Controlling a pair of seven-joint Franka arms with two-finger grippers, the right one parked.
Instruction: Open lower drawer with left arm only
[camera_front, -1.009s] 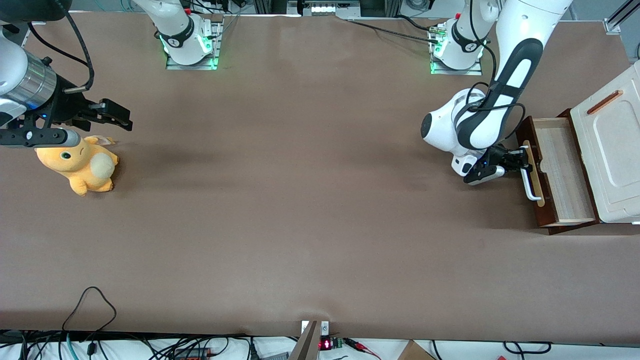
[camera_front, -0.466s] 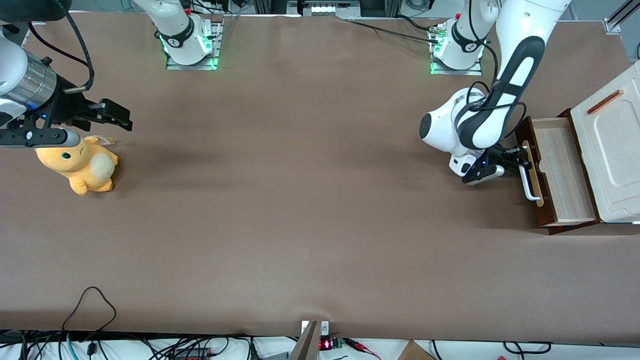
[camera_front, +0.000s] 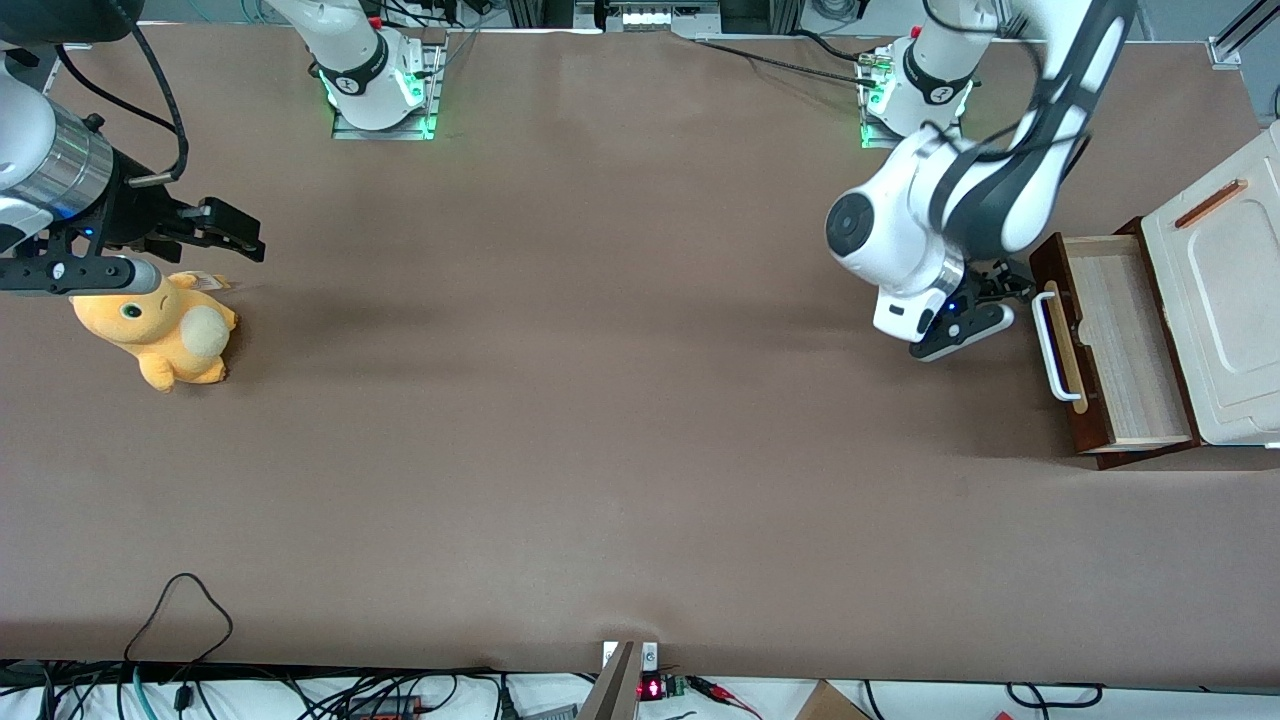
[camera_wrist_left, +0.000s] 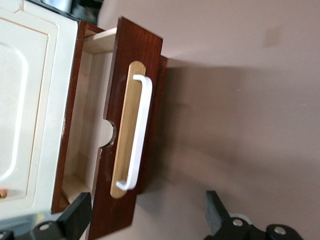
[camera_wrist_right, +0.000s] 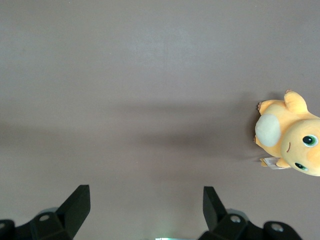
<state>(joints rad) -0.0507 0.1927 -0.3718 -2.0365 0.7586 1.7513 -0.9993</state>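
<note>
Drawer (camera_front: 1118, 345) stands pulled out of the cabinet (camera_front: 1225, 300) at the working arm's end of the table (camera_front: 600, 450), its pale inside showing. Gripper (camera_front: 1000, 297) hangs just in front of the white handle (camera_front: 1046, 340), apart from it, fingers (camera_wrist_left: 75, 217) spread wide and holding nothing.

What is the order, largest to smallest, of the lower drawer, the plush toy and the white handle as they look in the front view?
1. lower drawer, pulled open
2. plush toy
3. white handle, thinnest by far

The gripper hangs open in front of the drawer, apart from the handle.
</note>
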